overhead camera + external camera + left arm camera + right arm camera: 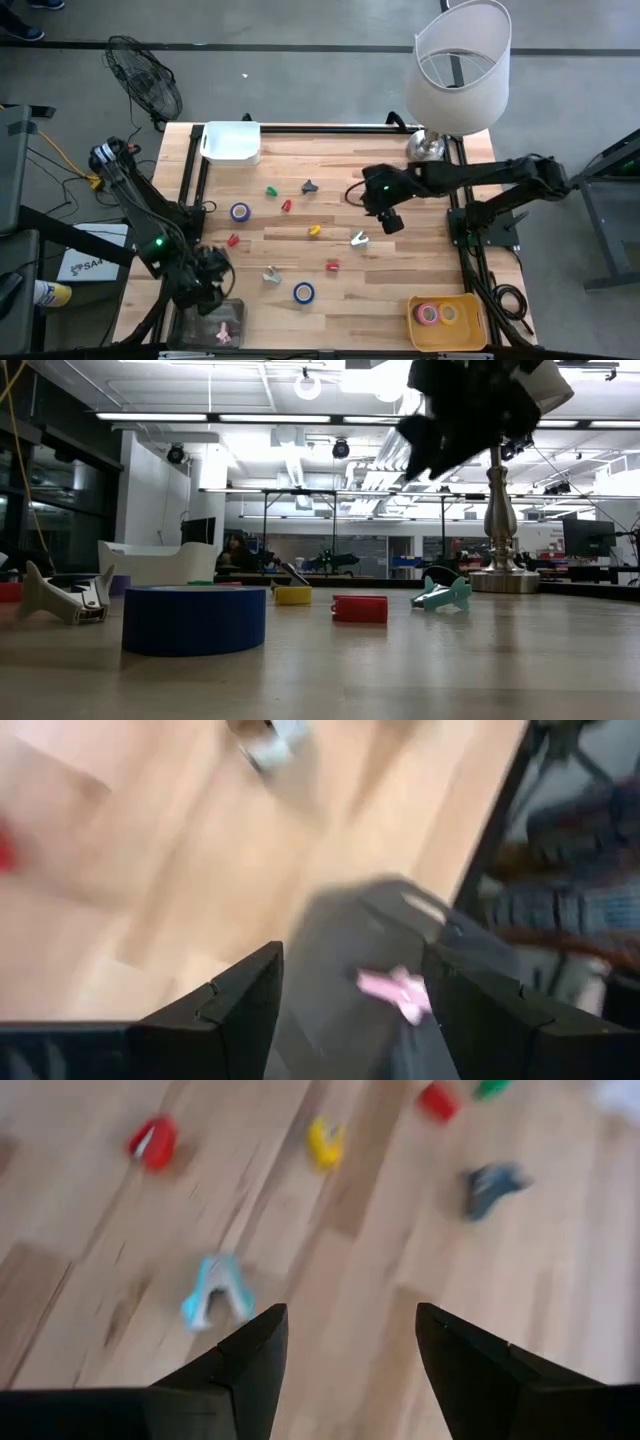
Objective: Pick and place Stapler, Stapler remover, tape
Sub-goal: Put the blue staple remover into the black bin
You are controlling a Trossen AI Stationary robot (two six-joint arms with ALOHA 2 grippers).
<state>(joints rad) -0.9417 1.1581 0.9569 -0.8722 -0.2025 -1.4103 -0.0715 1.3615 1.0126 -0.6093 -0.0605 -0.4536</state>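
While the left pincer (213, 290) hovers open and empty above a clear plastic tray (236, 312) at the counter's (380, 280) near left corner, a pink staple remover (223, 333) lies inside it. Blue tape rolls (303, 292) and small red, yellow and pale claw-shaped removers dot the pale wood planks. Right of centre, the right pincer (391, 221) hangs open, holding nothing, near a pale teal remover (359, 238). A yellow bin (470, 335) holds two tape rolls.

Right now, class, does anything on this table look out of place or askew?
Nothing is spilled or damaged. The one oddity is a table lamp on the far right corner among small staplers, removers and tape rolls; its shade looks tilted in the high view.
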